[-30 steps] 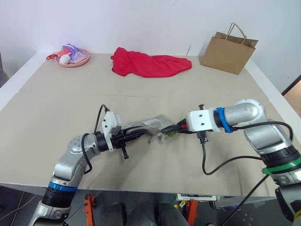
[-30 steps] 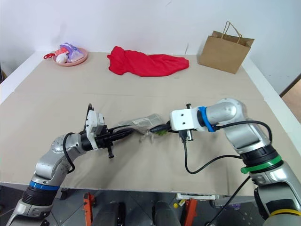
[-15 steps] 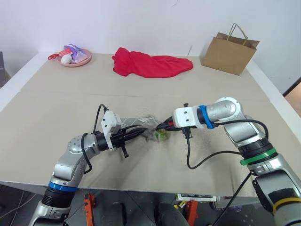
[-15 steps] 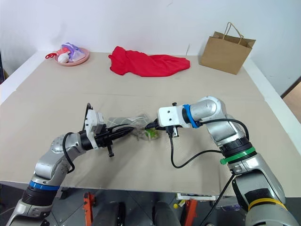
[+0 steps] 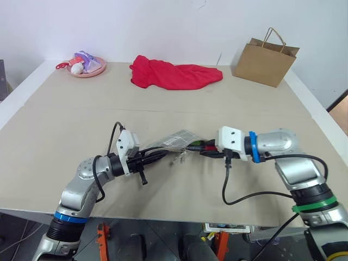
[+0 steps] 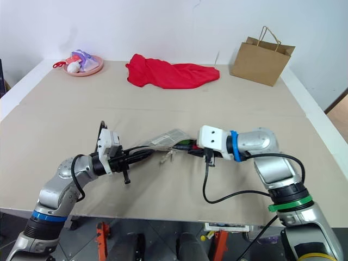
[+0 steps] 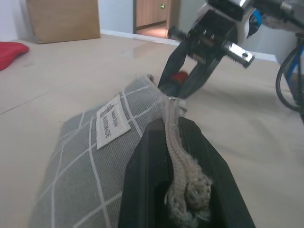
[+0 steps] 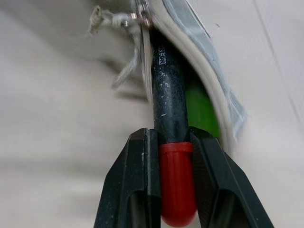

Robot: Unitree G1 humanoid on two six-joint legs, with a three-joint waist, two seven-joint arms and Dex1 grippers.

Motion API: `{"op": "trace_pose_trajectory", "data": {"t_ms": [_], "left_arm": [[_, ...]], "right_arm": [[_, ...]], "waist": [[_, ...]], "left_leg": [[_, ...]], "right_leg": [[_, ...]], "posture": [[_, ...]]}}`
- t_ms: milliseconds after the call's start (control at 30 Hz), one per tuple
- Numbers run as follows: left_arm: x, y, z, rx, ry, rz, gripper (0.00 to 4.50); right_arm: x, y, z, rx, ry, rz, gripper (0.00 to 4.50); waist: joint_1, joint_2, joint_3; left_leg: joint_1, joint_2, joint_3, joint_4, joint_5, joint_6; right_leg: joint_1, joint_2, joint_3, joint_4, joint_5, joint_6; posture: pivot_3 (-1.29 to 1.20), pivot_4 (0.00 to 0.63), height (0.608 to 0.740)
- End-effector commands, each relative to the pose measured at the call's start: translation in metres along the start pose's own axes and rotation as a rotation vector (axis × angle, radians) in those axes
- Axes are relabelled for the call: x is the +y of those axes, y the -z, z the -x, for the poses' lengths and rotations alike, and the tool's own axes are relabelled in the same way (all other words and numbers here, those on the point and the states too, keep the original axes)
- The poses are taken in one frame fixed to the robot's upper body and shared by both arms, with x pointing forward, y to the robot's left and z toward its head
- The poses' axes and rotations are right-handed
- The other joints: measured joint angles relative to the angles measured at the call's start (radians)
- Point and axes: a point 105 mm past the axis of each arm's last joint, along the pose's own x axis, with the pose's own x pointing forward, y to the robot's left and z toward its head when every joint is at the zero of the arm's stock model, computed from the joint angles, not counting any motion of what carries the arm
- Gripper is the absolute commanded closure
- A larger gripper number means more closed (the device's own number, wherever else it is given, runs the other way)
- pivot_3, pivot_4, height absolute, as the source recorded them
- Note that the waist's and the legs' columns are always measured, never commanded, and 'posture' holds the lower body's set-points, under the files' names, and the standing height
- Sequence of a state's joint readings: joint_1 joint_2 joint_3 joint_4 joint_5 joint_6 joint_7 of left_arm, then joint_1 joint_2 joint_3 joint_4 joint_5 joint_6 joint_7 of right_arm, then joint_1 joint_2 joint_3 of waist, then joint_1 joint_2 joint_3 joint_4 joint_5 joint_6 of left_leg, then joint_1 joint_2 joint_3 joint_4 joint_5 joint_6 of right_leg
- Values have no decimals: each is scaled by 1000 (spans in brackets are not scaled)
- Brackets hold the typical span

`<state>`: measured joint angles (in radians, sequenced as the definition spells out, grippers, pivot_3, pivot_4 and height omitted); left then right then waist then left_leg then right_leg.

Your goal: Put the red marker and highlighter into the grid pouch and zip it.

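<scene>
The left end effector (image 5: 163, 155) was clamped shut on one end of the grid pouch (image 5: 176, 140), its black fingers (image 7: 190, 156) pinching the fabric edge beside the braided zipper cord, so the pouch was lifted at an angle above the counter (image 5: 70, 125). The right end effector (image 8: 173, 142) gripped the red marker (image 8: 170, 123) near its red cap, with the black barrel pushed into the pouch's open mouth. The highlighter (image 8: 202, 109) showed as a green body just beside the marker, partly inside the opening. A small zipper pull (image 8: 135, 18) with a frayed cord hung at the mouth. At the far side of the counter lay a red cloth (image 5: 174, 75), a brown paper bag (image 5: 265, 58) and a pink dish (image 5: 86, 66).
</scene>
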<state>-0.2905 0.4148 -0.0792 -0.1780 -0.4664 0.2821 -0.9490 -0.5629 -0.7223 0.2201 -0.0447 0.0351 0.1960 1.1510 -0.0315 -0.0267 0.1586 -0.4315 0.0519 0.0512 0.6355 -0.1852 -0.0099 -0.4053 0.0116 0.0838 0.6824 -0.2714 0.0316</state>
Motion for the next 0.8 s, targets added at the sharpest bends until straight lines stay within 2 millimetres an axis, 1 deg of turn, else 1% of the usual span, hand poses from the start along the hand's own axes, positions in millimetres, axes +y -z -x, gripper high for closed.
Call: {"op": "trace_pose_trajectory", "data": {"t_ms": [33,100,233,467,533,667,733,800], "left_arm": [[-2,-13,-1,-35,19,-43,4500],[-2,-13,-2,-34,20,-42,4500],[-2,-13,-3,-30,22,-37,4500],[0,-12,0,-11,21,-37,4500],[1,-12,0,-5,22,-40,4500],[1,-13,2,-2,22,-42,4500],[1,-13,2,0,23,-41,4500],[1,-13,3,3,25,-40,4500]], "right_arm": [[-9,-14,1,-23,25,52,3936],[-12,-17,-1,-42,26,53,3936],[-18,-33,-8,-145,25,-2,3936],[-8,-50,-27,-228,-18,-4,3936],[-12,-46,-30,-216,0,-1,3936],[-31,-27,-21,-154,94,13,3936],[-39,-20,-16,-110,132,60,3936],[-47,-17,-12,-77,167,119,3936]], "waist": [[0,0,0],[0,0,0],[-1,0,0],[0,0,0],[0,0,0],[0,0,0],[0,0,0],[0,0,0]], "left_leg": [[0,0,0,0,0,0],[0,0,0,0,0,0],[0,0,0,0,0,0],[-1,0,0,0,0,0],[-1,0,-1,0,0,0],[-1,0,0,0,0,0],[-1,-1,0,0,0,0],[-1,-1,0,0,0,0]], "right_leg": [[0,0,0,0,0,0],[0,0,0,0,0,0],[0,0,0,0,1,-1],[0,0,-1,0,0,-1],[0,0,-1,0,0,-1],[0,0,-1,0,0,-1],[0,-1,-1,0,0,-1],[0,-1,-1,0,0,-1]], "posture": [[0,150,740],[0,150,740],[0,150,740],[0,150,740],[0,150,740],[0,150,740],[0,150,740],[0,150,740]]}}
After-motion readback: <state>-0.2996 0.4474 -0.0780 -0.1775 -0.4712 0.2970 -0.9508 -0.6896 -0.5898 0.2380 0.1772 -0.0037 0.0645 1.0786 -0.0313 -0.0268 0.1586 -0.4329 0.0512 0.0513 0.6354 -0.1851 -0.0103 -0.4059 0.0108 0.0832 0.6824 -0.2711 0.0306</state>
